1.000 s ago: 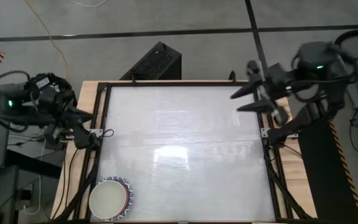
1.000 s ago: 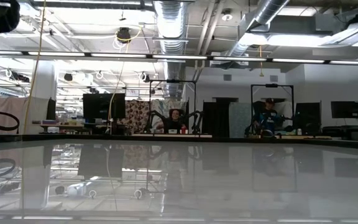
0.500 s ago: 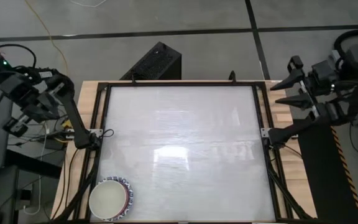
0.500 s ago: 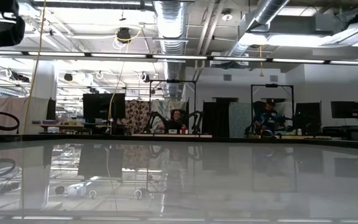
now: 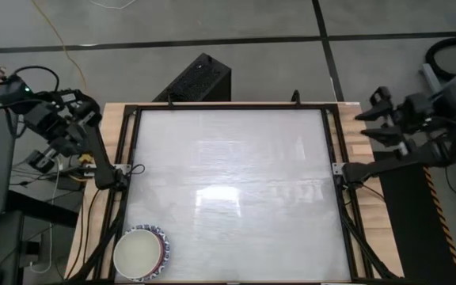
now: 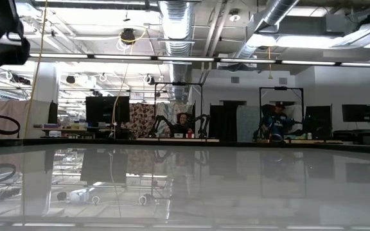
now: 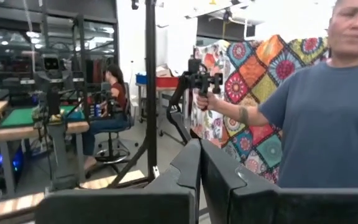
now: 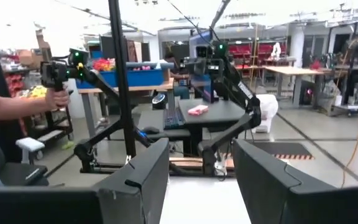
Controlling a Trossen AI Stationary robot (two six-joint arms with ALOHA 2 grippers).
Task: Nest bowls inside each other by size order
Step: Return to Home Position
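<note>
A stack of nested bowls (image 5: 141, 253) rests on the table's near left corner. Its outer bowl has a blue-and-white patterned rim, with a red rim inside it and a cream-white centre. The other bowls of the stack do not show apart. My left gripper (image 7: 199, 163) is shut and empty, held off the table's left edge (image 5: 74, 119), far from the stack. My right gripper (image 8: 201, 155) is open and empty, just beyond the table's right edge (image 5: 366, 127). The low view shows no bowl, only part of the left arm (image 6: 2, 38).
The white table top has a black frame (image 5: 129, 158) around it. A black box (image 5: 196, 79) stands on the floor behind the far edge. A person holding a handle (image 7: 303, 124) stands in the room beyond the left arm.
Both arms have drawn back from the table. My left gripper has gone toward the left edge and away from the stack. My right gripper has gone toward the right edge, still open. The stack of bowls has stayed where it was.
</note>
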